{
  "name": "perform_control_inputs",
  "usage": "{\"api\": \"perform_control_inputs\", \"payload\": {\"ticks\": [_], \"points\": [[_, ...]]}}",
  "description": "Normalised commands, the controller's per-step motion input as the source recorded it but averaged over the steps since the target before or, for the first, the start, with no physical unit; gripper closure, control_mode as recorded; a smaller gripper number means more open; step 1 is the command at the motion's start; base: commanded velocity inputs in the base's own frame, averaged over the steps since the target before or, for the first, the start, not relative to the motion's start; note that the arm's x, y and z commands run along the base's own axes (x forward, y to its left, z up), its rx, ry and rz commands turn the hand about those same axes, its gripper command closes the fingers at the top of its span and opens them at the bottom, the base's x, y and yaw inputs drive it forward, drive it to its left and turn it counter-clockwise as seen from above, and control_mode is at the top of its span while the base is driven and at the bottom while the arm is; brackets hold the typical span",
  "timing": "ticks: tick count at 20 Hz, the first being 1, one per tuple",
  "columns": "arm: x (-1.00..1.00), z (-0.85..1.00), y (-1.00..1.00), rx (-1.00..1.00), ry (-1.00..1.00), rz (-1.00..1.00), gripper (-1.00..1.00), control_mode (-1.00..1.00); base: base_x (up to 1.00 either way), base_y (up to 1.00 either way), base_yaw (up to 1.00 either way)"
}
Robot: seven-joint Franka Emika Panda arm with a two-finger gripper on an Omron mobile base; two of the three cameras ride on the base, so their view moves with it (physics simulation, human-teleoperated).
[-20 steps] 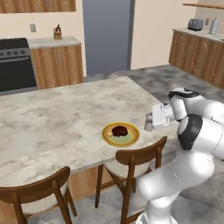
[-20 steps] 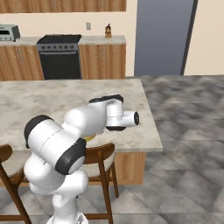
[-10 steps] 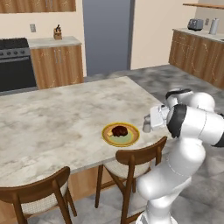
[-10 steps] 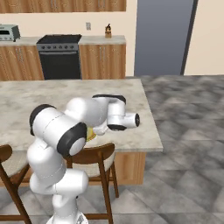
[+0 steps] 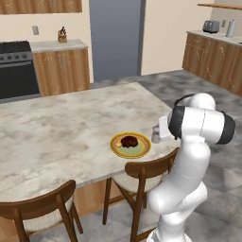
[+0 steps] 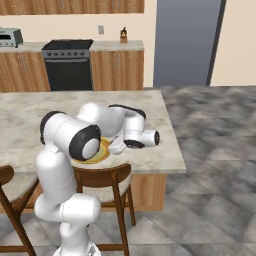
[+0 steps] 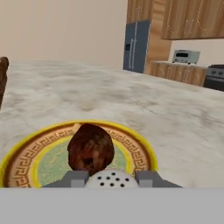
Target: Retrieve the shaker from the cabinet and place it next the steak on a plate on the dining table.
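Note:
The plate [image 5: 116, 147] with a yellow-orange rim lies near the front right edge of the dining table [image 5: 56, 127], and the dark steak [image 5: 129, 141] sits on it. My gripper [image 5: 157, 135] is shut on the small grey shaker [image 5: 155, 135], low over the tabletop just right of the plate. From the hand, the shaker's perforated cap [image 7: 111, 179] shows between the fingertips [image 7: 74, 178], with the steak [image 7: 90, 148] and the plate [image 7: 26, 153] right in front. In the right base view my arm covers most of the plate [image 6: 102, 152].
Two wooden chairs [image 5: 142, 170] [image 5: 42, 208] stand at the table's near side. A stove [image 6: 67, 62] and lower cupboards line the back wall under wood wall cabinets [image 6: 75, 5]. A toaster oven [image 6: 10, 36] sits on the far counter.
The elbow has swung round and up. The gripper, still holding the shaker, has edged slightly closer to the plate's right rim.

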Motion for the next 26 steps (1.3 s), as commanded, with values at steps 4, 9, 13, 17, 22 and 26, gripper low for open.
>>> {"api": "perform_control_inputs", "payload": {"ticks": [4,9,13,17,22,26], "points": [[0.39,-0.18,-0.03,0.0,0.0,0.0,1.0,-1.0,0.0,0.0,0.0],[0.25,-0.24,-0.05,0.0,0.0,0.0,1.0,-1.0,0.0,0.0,0.0],[0.18,-0.47,-0.01,0.0,0.01,0.0,1.0,-1.0,0.0,0.0,0.0],[0.14,-0.4,0.0,0.0,0.0,0.0,1.0,-1.0,0.0,0.0,0.0],[0.04,-0.57,0.0,0.01,0.04,0.01,1.0,-1.0,0.0,0.0,0.0],[-0.03,-0.54,0.0,0.0,0.07,0.0,-1.0,-1.0,0.0,0.0,0.0]]}}
